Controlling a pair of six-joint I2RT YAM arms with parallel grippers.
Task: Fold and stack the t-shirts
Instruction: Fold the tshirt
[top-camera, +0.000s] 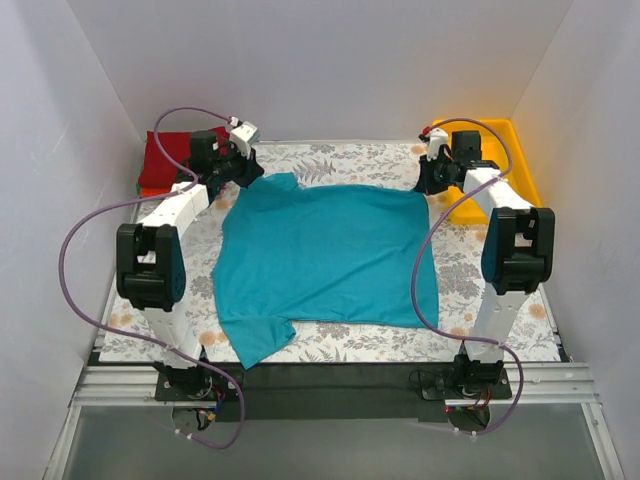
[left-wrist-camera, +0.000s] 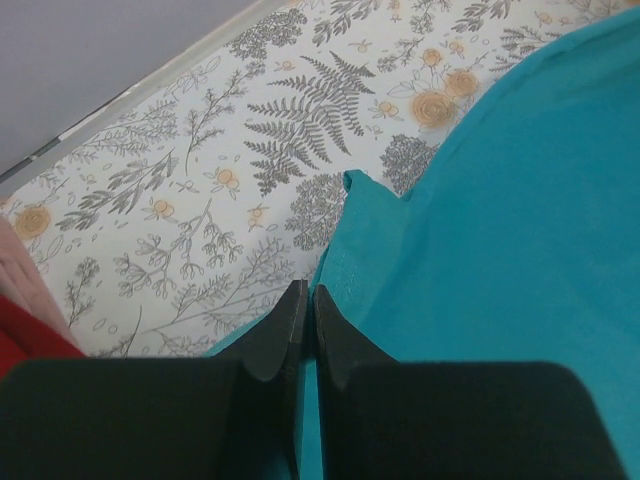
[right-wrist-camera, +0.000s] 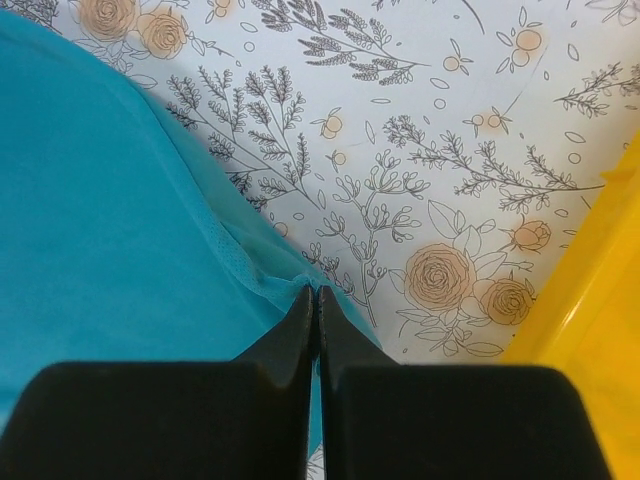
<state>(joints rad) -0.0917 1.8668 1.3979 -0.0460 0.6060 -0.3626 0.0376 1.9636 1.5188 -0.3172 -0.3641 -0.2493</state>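
Note:
A teal-blue t-shirt (top-camera: 325, 255) lies spread out on the floral table covering with its far edge lifted, one sleeve pointing to the near left. My left gripper (top-camera: 240, 178) is at its far left corner, shut on the cloth edge; the left wrist view (left-wrist-camera: 305, 292) shows teal cloth (left-wrist-camera: 520, 230) between the fingers. My right gripper (top-camera: 428, 185) is at the far right corner, and the right wrist view (right-wrist-camera: 316, 292) shows it shut on a bunched bit of the shirt's edge (right-wrist-camera: 100, 220). A stack of folded shirts, dark red on top (top-camera: 165, 160), sits at the far left corner.
A yellow plastic tray (top-camera: 515, 150) stands at the far right, close beside my right gripper, and shows in the right wrist view (right-wrist-camera: 600, 300). The red folded shirt (left-wrist-camera: 20, 345) is just left of my left gripper. White walls enclose the table on three sides.

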